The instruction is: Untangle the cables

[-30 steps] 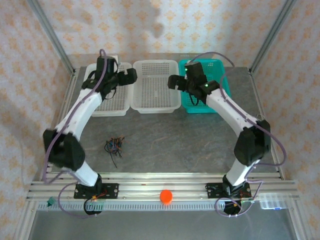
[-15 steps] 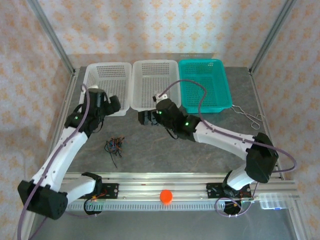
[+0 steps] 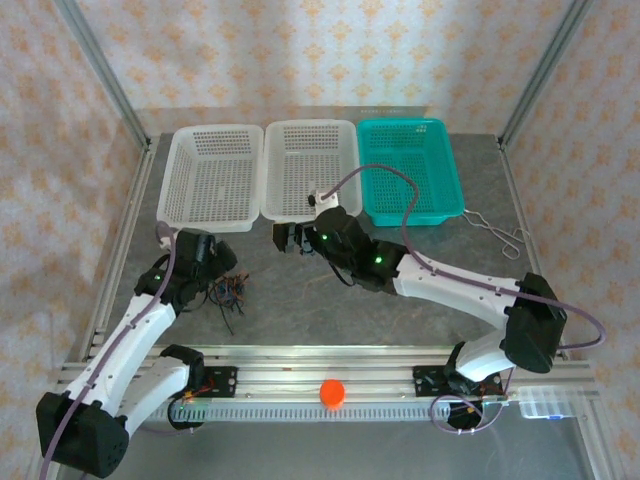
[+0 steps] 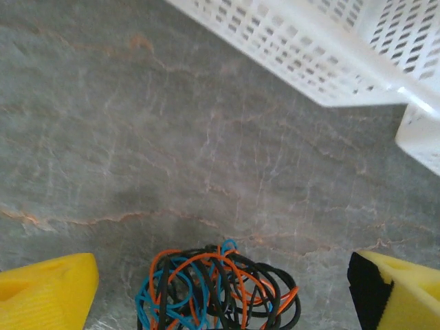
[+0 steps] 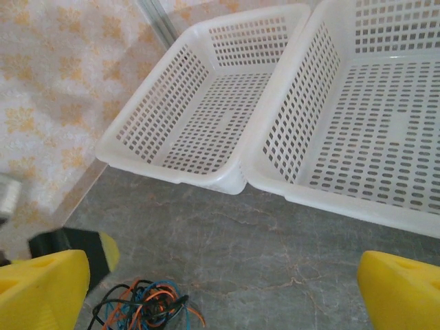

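Observation:
The cables (image 3: 229, 290) are a small tangled clump of thin black, orange and blue wires on the grey table, left of centre. In the left wrist view the cables (image 4: 218, 289) lie low between my two yellow fingers, which stand wide apart on either side without touching them. My left gripper (image 3: 211, 268) hangs open just up and left of the clump. My right gripper (image 3: 287, 238) is open in front of the middle basket, to the right of the clump. From the right wrist the cables (image 5: 142, 306) show at the bottom left, with nothing between the yellow fingers (image 5: 42, 289).
Three baskets stand in a row at the back: a white one (image 3: 172, 190), a second white one (image 3: 350, 200) and a teal one (image 3: 452, 185). Silver forceps (image 3: 497, 232) lie at the right. An orange ball (image 3: 332, 392) sits on the front rail.
The left arm came down from over the baskets toward the table. The left gripper dropped to the cable clump; the right gripper swung left, in front of the middle basket.

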`<state>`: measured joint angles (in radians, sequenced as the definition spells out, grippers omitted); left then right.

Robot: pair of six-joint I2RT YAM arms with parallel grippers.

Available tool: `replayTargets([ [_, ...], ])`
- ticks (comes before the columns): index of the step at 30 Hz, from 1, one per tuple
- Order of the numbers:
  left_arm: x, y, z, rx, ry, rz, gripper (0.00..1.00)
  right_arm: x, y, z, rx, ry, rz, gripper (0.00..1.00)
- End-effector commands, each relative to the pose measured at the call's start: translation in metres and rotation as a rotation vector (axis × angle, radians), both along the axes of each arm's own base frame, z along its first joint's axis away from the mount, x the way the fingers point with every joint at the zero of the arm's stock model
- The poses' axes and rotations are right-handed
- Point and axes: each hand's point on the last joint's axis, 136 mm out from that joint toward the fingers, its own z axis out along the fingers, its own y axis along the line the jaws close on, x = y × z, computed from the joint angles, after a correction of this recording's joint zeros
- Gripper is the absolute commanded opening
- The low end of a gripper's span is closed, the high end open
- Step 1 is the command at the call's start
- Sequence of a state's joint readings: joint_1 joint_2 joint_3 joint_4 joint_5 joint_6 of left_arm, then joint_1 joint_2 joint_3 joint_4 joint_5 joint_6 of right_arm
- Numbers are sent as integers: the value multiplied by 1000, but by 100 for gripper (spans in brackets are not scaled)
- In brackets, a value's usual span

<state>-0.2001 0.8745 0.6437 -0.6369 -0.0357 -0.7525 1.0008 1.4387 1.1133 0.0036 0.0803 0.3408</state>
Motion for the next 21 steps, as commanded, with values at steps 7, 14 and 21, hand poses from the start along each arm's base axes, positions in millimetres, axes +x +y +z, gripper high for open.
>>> replayTargets([
  [7, -1, 5, -30, -4, 61, 69, 96, 10, -2, 20, 60, -21, -67, 100],
  [14, -2, 0, -56, -40, 106, 93, 97, 9, -16, 20, 73, -20, -115, 100],
  [21, 15, -30, -63, -188, 38, 4, 92, 21, -71, 10, 29, 23, -398, 97],
])
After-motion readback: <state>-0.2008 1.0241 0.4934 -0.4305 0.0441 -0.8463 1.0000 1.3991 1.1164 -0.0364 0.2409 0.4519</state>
